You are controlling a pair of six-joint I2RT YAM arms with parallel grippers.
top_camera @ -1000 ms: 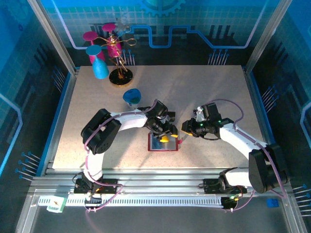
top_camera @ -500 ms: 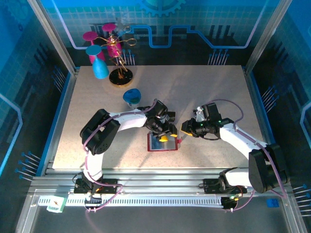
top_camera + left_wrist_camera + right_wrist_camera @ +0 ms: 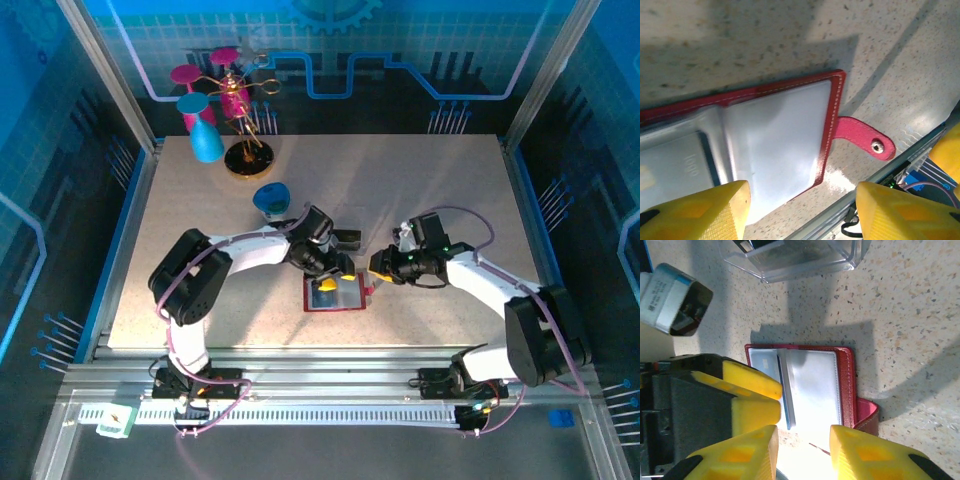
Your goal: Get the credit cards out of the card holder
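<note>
Presently the card holder (image 3: 335,296) lies opened flat on the table (image 3: 420,180) near the front edge, with a card (image 3: 685,165) tucked in the pocket away from the snap tab (image 3: 865,140). Left gripper (image 3: 800,210) hangs over the open holder, jaws wide and empty; right gripper (image 3: 802,442) sits just beside the tab edge, jaws at a narrow gap, nothing seen between them. Risks, as I judge: a fingertip skates over the slick pocket and misses the thin card edge, the loose holder skids or folds with the pull, and two grippers this close knock together.
</note>
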